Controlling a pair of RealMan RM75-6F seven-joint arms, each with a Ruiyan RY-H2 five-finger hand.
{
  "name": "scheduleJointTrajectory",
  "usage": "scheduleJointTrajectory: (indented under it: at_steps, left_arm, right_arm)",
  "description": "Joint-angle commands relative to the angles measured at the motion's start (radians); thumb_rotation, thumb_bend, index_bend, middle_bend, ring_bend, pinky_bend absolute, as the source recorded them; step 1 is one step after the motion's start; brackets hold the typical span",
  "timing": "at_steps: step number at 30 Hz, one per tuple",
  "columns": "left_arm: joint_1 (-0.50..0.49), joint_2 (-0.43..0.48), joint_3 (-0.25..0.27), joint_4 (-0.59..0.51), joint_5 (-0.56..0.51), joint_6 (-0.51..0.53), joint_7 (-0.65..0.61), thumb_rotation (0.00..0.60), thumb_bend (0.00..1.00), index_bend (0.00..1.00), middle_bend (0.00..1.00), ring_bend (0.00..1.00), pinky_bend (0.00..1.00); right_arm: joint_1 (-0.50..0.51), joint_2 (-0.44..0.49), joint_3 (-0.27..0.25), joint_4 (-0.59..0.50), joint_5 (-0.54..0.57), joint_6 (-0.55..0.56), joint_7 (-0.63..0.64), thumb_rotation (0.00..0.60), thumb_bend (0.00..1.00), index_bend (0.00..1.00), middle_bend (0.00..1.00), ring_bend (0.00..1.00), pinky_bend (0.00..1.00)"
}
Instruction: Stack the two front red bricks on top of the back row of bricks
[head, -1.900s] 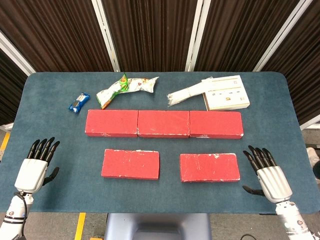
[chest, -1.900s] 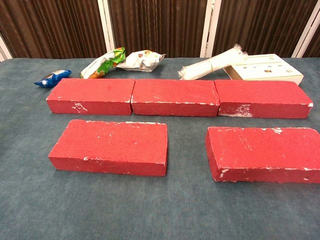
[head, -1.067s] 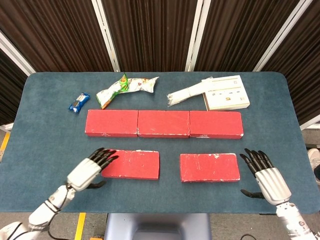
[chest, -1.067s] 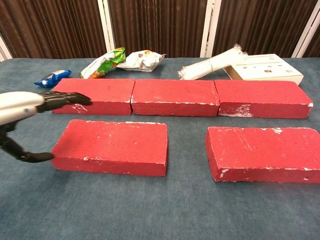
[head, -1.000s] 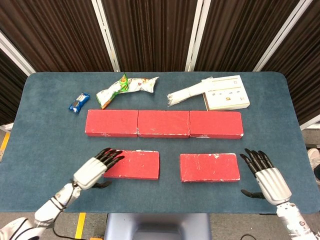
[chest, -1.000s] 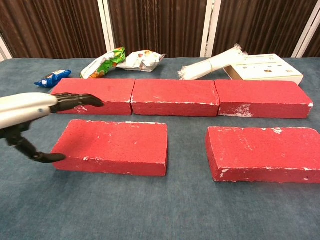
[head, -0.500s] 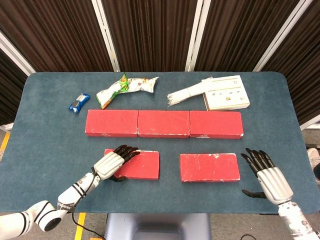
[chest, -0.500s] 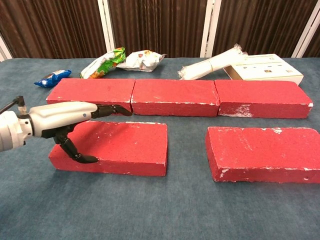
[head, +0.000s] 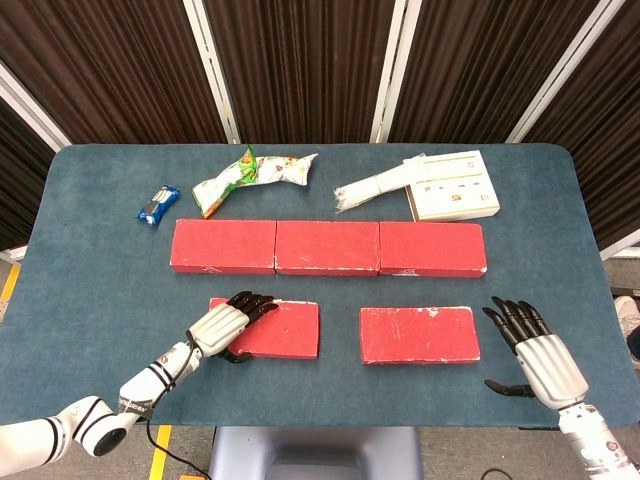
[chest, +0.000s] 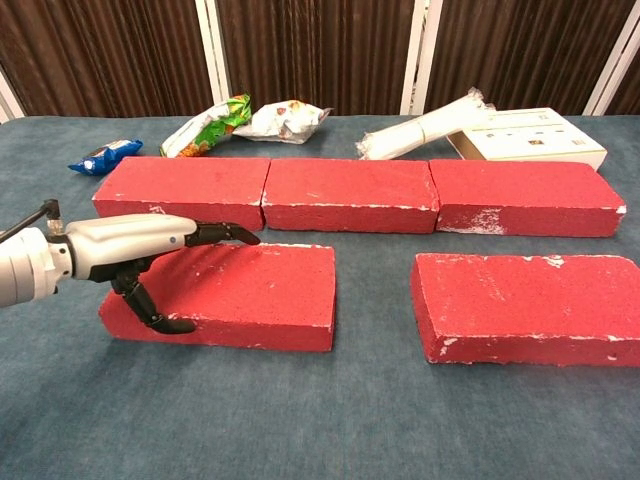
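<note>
Three red bricks form the back row, end to end. The front left red brick lies flat on the blue table. My left hand is over its left end, with the fingers stretched across the top toward the far edge. The thumb is at the near face. The front right red brick lies flat and untouched. My right hand hovers to its right with fingers spread and nothing in it. It does not show in the chest view.
Behind the back row lie a blue packet, a green snack bag, a white rolled pack and a white box. The table's front edge runs on the near side of both hands.
My left hand swung in from the table's left edge onto the front left brick and has now settled lower over it. The right hand barely moved. No brick has shifted.
</note>
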Motion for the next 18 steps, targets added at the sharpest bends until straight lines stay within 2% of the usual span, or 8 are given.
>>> scheduleJointTrajectory:
  at_steps: [1, 7, 12, 15, 17, 18]
  left_arm:
    - [-0.008, -0.001, -0.001, 0.006, -0.015, -0.013, 0.003, 0.6, 0.26, 0.0, 0.0, 0.0, 0.0]
    - [-0.018, -0.005, -0.005, 0.024, -0.046, -0.031, 0.011, 0.6, 0.26, 0.0, 0.0, 0.0, 0.01]
    - [-0.024, -0.005, 0.0, 0.025, -0.058, -0.042, 0.015, 0.6, 0.25, 0.0, 0.0, 0.03, 0.15]
    - [-0.021, -0.011, 0.0, 0.036, -0.053, -0.023, 0.019, 0.6, 0.24, 0.0, 0.0, 0.16, 0.26]
    - [-0.016, -0.014, -0.001, 0.04, -0.054, -0.009, 0.018, 0.6, 0.24, 0.0, 0.05, 0.29, 0.36]
    - [-0.013, -0.014, -0.002, 0.041, -0.055, -0.002, 0.018, 0.6, 0.24, 0.0, 0.11, 0.37, 0.43]
  right_arm:
    - [-0.001, 0.002, -0.001, 0.0, -0.003, 0.003, 0.005, 0.6, 0.11, 0.0, 0.0, 0.0, 0.0]
    - [-0.001, 0.002, -0.002, 0.001, -0.004, 0.005, 0.005, 0.6, 0.11, 0.0, 0.0, 0.0, 0.0]
    - [0.0, 0.001, -0.001, 0.0, -0.001, 0.0, 0.002, 0.6, 0.11, 0.0, 0.0, 0.0, 0.0]
    - [0.0, 0.001, -0.001, 0.0, 0.0, -0.001, 0.0, 0.6, 0.11, 0.0, 0.0, 0.0, 0.0]
    - [0.0, 0.001, -0.001, -0.001, 0.0, -0.002, 0.0, 0.6, 0.11, 0.0, 0.0, 0.0, 0.0]
    - [0.001, 0.001, -0.001, -0.001, 0.001, -0.002, -0.001, 0.6, 0.11, 0.0, 0.0, 0.0, 0.0]
